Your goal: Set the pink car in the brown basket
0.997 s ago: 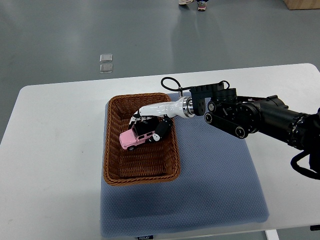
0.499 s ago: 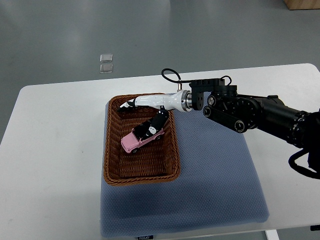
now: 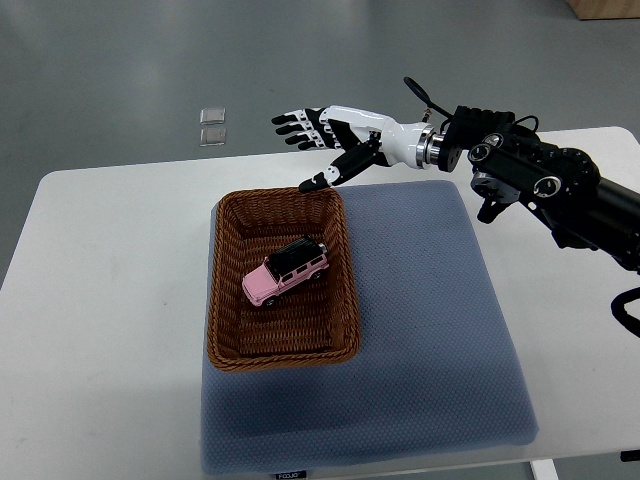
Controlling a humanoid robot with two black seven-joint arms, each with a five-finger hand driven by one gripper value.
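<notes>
A white counter (image 3: 110,300) with rounded corners fills most of the frame, and a blue-grey textured mat (image 3: 420,330) covers its middle and right part, running down to the lower edge. At the mat's bottom edge sits a small dark label (image 3: 290,475) with pale lettering too small to read. Beyond the counter, across the top of the frame, lies a grey floor (image 3: 150,60) with soft reflections. Two small square plates (image 3: 212,126) are set in the floor at the upper left, one just above the other. A corner of a brown box (image 3: 605,8) shows at the upper right.

The brown basket (image 3: 225,335), a woven rectangular tray, stands left of centre, on the mat, at the mat's left edge. The pink car (image 3: 284,273) rests on the basket's floor near its middle, on its wheels, with a black roof, turned at a slant with one end toward the upper right.

The right arm (image 3: 545,185), black and jointed, comes in from the right edge in the upper part of the frame. Its white and black right hand (image 3: 335,135) hangs above the far rim of the basket, fingers (image 3: 295,125) spread wide and holding nothing, thumb pointing down toward the rim. The hand is well clear of the car.
</notes>
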